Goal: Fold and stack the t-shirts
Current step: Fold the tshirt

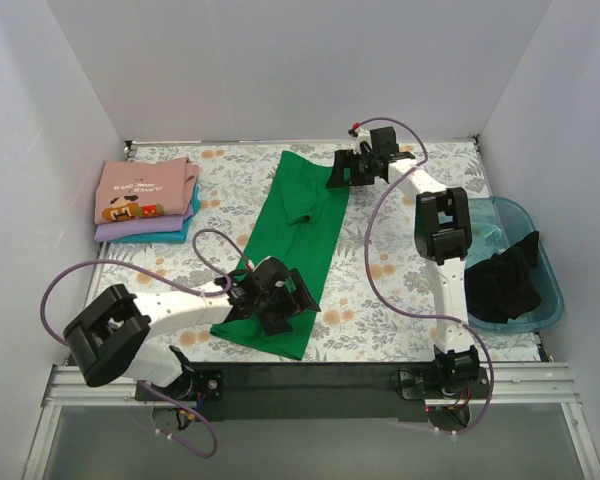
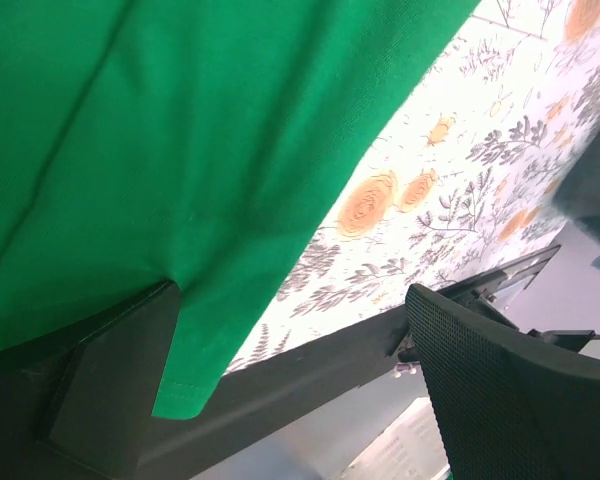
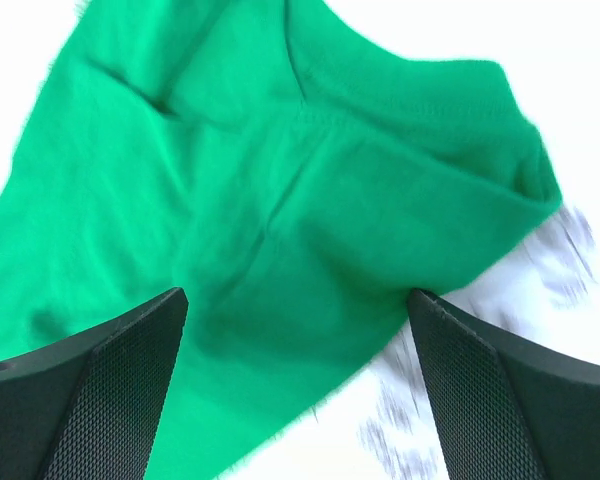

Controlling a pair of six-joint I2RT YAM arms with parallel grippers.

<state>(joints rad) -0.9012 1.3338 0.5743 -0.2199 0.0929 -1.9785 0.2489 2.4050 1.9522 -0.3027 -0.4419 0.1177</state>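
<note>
The bright green t-shirt lies as a long, lengthwise-folded strip down the middle of the floral table. My left gripper is at its near end, jaws wide open. In the left wrist view the green cloth lies beneath one finger. My right gripper hovers at the shirt's far right corner, open. In the right wrist view the green cloth lies between the spread fingers. A folded stack sits far left: the pink printed tee on top, teal and lavender tees beneath.
A translucent teal bin stands at the right edge with dark shirts in it. White walls close in the table on three sides. The black front rail runs along the near edge.
</note>
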